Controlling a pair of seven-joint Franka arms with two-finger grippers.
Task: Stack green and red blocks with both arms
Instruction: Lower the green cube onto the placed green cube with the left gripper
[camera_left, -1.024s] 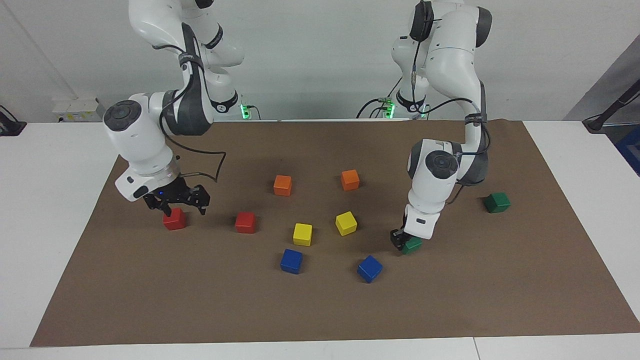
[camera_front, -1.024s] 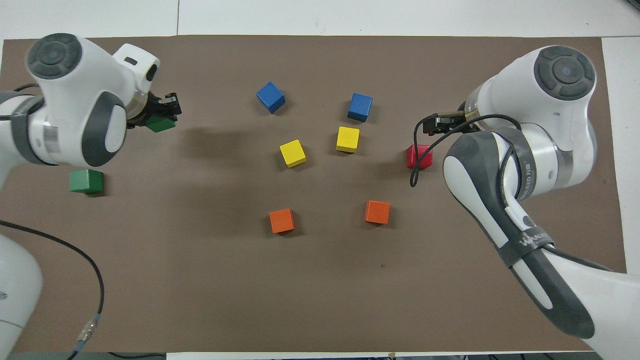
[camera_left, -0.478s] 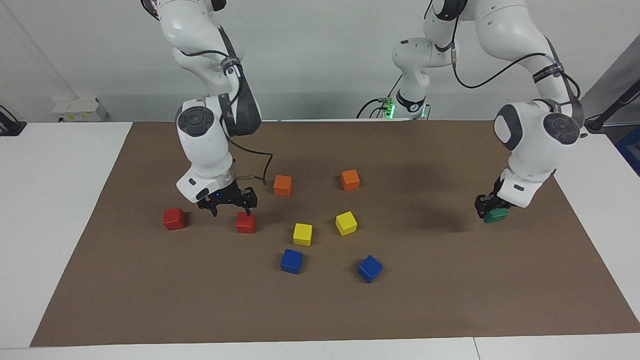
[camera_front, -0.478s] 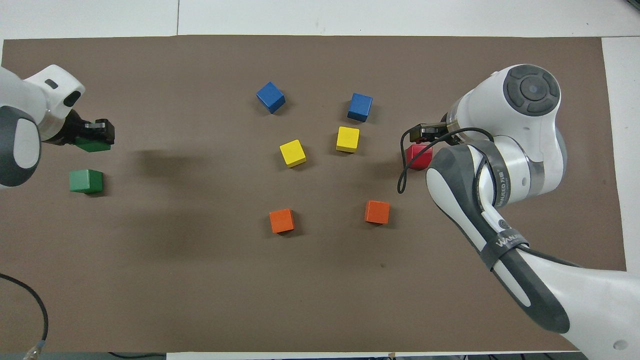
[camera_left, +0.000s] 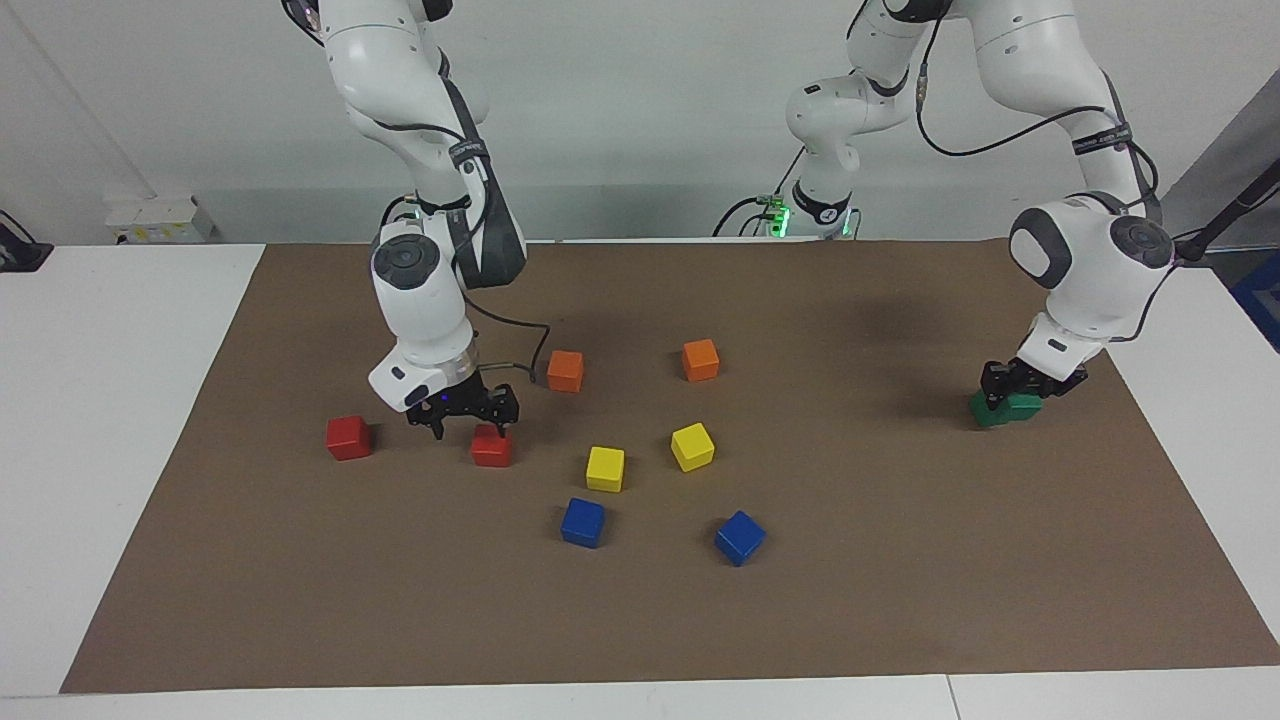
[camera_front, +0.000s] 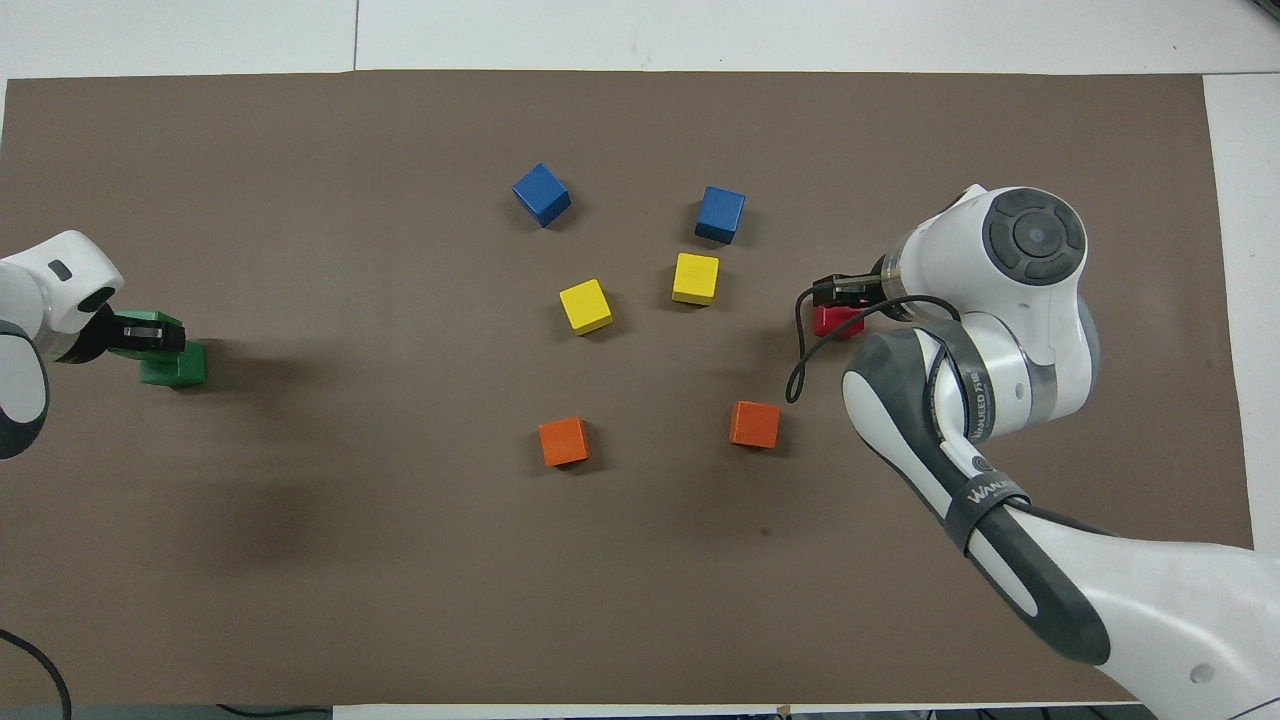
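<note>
A brown mat (camera_left: 640, 620) covers the white table, with my two white arms reaching in from the wall end. My left gripper (camera_left: 1022, 385) is clamped tight on one green block (camera_left: 1020, 400), which I hold over the second green block (camera_front: 172, 368) at the left arm's end of the mat; in the facing view the pair overlap, and I cannot tell whether the carried cube already rests on the lower one. I grip it from above so that it comes down square for the stack. My right gripper (camera_left: 462, 412), jaws spread wide and empty, hangs low over the red block (camera_left: 491, 446) nearer the centre, its fingers still above it and a little to one side; the other red block (camera_left: 348, 437) sits untouched toward the right arm's end of the table. The orange blocks (camera_left: 565, 370), yellow blocks (camera_left: 605, 468) and blue blocks (camera_left: 583, 522) lie scattered mid-mat, no part of the job. Half a second earlier my left gripper carried its green cube short of its partner; it has since arrived above it. My right gripper has come down, settling closer over its red cube.
</note>
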